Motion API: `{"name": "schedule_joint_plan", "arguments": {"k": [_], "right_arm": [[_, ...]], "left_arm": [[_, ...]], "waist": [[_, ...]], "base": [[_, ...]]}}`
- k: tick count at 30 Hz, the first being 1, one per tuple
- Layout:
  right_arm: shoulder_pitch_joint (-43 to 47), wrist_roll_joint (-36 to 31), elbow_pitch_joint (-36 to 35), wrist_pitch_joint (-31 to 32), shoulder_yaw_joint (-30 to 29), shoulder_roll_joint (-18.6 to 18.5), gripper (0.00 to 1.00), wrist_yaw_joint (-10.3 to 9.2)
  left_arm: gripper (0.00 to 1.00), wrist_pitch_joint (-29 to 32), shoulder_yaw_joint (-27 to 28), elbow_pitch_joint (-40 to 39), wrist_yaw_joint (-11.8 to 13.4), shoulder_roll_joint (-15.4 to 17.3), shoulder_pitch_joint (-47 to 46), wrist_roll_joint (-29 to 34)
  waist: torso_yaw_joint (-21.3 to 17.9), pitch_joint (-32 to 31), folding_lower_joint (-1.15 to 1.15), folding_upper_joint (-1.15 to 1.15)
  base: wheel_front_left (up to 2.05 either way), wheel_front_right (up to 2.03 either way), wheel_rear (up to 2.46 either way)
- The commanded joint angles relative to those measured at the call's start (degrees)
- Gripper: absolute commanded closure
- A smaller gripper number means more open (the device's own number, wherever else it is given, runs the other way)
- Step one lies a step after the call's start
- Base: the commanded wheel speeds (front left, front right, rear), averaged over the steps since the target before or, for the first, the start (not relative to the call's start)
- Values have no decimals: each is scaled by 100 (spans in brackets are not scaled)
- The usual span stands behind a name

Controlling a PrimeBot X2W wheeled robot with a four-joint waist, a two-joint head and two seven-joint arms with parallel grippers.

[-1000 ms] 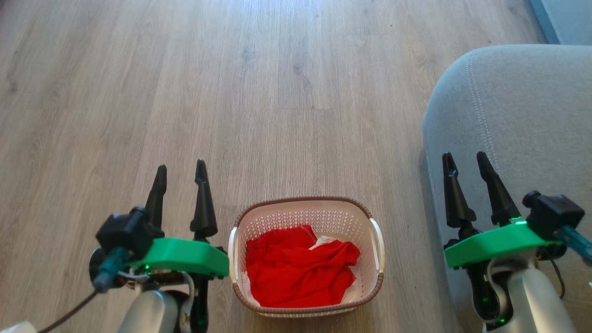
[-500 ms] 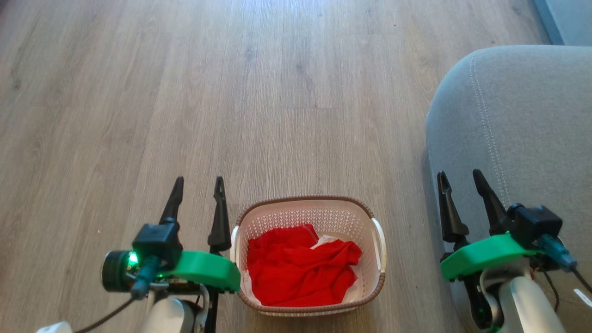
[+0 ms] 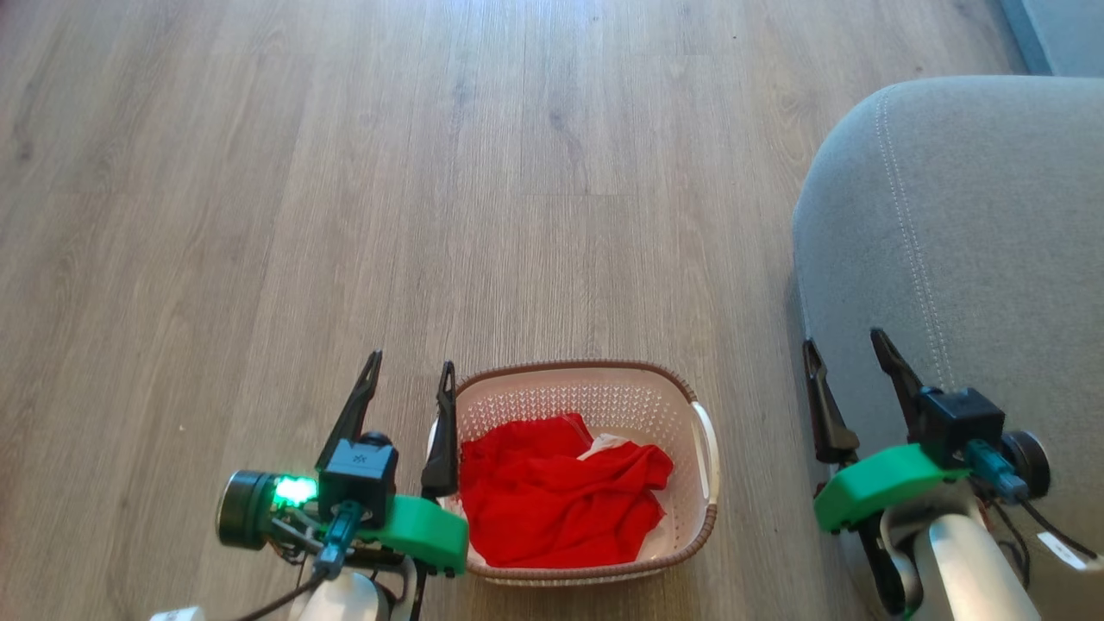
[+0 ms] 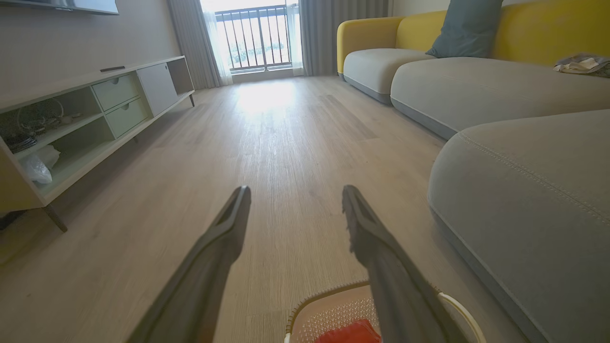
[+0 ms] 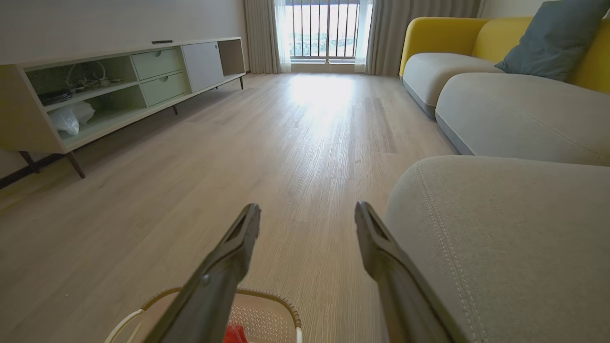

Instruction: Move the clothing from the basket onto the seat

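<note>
red clothing lies ungripped in the basket, spread left gripper at its 9 o'clock, spread right gripper at 3 by the seat; next, probably dip and pinch.

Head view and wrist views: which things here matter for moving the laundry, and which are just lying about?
Belongs to the job:
bright red fabric clothing
cream-white perforated plastic basket
large grey upholstered seat cushion

Just lying about:
long pale TV cabinet
white plastic bag on its shelf
blue-grey pillow
yellow sofa back
crumpled greyish cloth on the far sofa
</note>
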Motion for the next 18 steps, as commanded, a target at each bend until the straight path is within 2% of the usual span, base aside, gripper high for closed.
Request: {"name": "schedule_joint_plan", "arguments": {"k": [1, 18], "right_arm": [[-253, -64, -161, -66, 151, -21, 0, 41], [-288, -74, -88, -66, 118, -21, 0, 41]], "left_arm": [[0, -72, 164, -156, -14, -26, -258, 53], [0, -72, 154, -86, -119, -36, -301, -155]], "waist": [[-5, -3, 0, 0], [-66, 125, 0, 0]], "base": [[0, 0, 0], [0, 0, 0]]}}
